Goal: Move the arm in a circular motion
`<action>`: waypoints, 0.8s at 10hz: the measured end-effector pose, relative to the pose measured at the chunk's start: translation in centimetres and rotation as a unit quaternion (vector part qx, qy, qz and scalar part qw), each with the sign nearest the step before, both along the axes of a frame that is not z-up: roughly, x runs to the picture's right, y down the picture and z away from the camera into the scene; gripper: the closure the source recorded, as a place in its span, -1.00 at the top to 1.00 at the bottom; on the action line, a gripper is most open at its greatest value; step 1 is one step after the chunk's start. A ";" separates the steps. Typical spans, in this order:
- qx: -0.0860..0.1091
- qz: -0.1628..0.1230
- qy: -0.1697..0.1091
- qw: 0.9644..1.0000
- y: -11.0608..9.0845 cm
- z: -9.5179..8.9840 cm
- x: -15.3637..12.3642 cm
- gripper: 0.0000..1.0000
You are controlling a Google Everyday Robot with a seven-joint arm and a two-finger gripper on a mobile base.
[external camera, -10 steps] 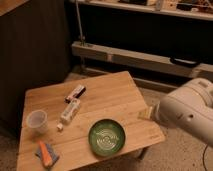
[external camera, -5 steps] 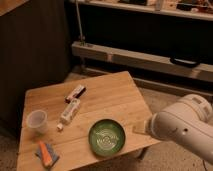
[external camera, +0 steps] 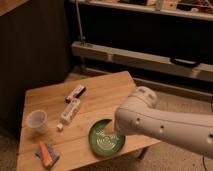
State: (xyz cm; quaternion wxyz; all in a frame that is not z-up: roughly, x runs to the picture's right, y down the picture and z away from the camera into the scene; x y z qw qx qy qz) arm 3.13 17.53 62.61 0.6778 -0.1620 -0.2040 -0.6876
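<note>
The arm (external camera: 155,122) is reaching in from the right, hanging above the table's (external camera: 105,92) near right corner with room to circle, its gripper (external camera: 108,129) peeking out over the bowl (external camera: 100,147), and whether it is clenched or released I cannot tell.

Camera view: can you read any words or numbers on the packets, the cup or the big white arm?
Red-and-white packet: print too blurred to read.
White packet: too blurred to read.
Cup, arm: no text shows.
Pincer: just in view, peeking out over the bowl.
</note>
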 end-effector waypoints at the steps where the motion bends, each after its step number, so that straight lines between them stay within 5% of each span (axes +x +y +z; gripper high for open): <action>1: -0.007 -0.015 -0.011 1.000 0.0 0.7 -2.2 0.60; 4: -0.030 -0.068 -0.049 0.996 -0.2 3.4 -10.1 0.60; 8: -0.046 -0.130 -0.089 0.986 -1.8 6.8 -19.7 0.60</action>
